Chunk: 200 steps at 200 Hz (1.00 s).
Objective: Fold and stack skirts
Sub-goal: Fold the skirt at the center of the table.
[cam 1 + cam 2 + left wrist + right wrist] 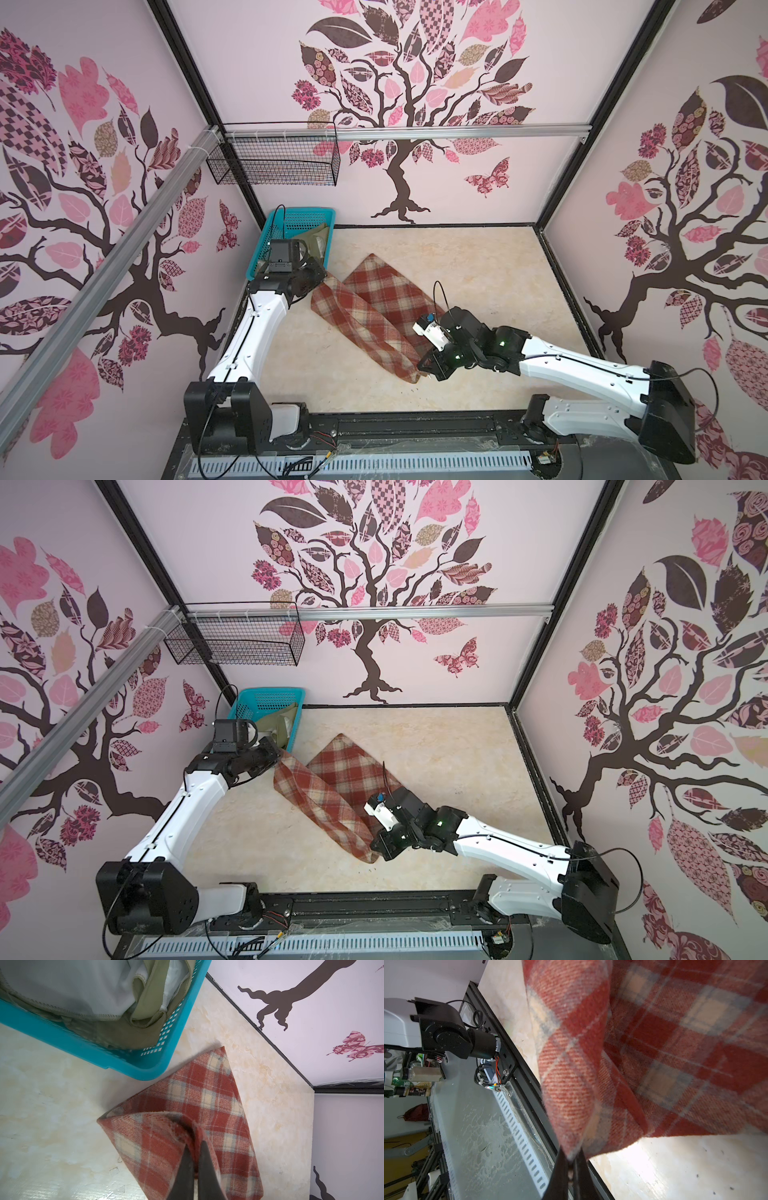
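your left claw (195, 1152) is squeezing tight on a corner of the plaid skirt (376, 297), just beside the blue basket (133, 1068). your right claw (572, 1160) is squeezing tight on the skirt's other end, well away from the basket. the plaid skirt is lying partly folded over on the table (478, 266) next to the basket. the green skirt (133, 1036) is sitting inside the basket.
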### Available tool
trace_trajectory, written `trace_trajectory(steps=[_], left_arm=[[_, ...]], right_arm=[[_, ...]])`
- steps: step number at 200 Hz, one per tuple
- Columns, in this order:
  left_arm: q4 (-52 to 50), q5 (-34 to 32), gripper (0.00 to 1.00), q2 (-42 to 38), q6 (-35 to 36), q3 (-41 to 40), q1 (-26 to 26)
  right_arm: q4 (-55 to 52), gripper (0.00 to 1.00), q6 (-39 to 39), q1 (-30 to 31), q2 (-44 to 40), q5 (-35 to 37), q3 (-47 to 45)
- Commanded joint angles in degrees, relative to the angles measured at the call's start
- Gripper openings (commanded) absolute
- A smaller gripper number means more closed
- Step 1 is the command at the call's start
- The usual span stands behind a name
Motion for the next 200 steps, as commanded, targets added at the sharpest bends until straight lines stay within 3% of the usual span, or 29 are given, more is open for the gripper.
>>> trace_trajectory(steps=[1,79,200], left_arm=[[3.1,-0.2,0.00,2.1,-0.4,3.9,-0.2],[3.5,-0.2,0.00,13.5,0.2,13.1,-2.5],[3.7,-0.2,0.00,29.9,-0.3,24.9,-6.2]], right_arm=[[-1.7,0.00,-1.4,-2.3,-0.4,-1.7,2.1],[-2.5,0.00,-3.8,-12.8,3.0,-7.7,3.9],[-0.8,0.00,-4.5,-20.0,8.9,-11.2,3.4]])
